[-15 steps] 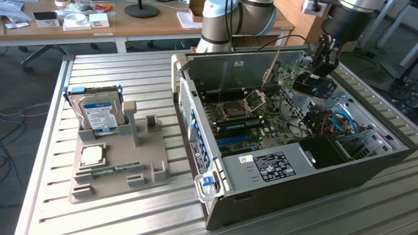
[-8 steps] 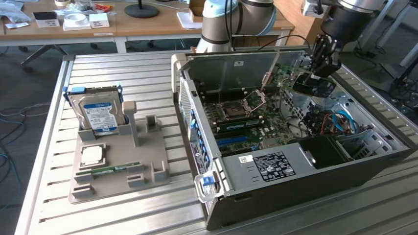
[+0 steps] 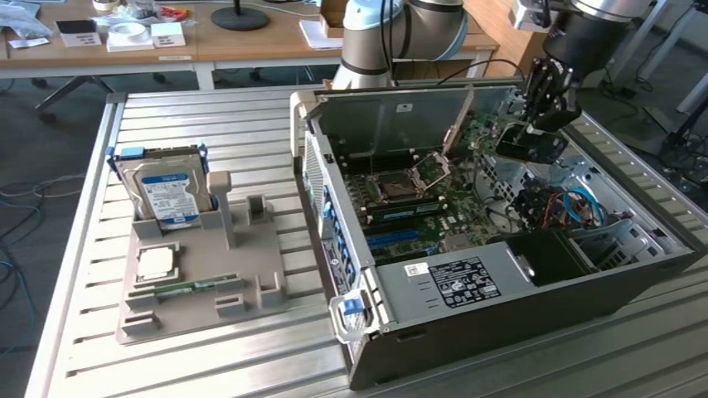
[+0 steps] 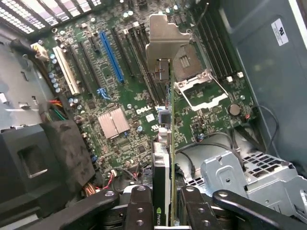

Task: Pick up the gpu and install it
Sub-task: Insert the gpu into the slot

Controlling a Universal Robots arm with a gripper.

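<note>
Above the motherboard (image 4: 125, 98), the tool (image 4: 165, 207) holds the gpu (image 4: 162, 160), apparently unseated.

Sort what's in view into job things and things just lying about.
Job: gpu, held in the hand; motherboard; open computer case.
Lying about: hard drive, RAM stick, processor chip, grey holder tray.

Bright, even light (glare on table (image 3: 199, 124) slats).
</note>
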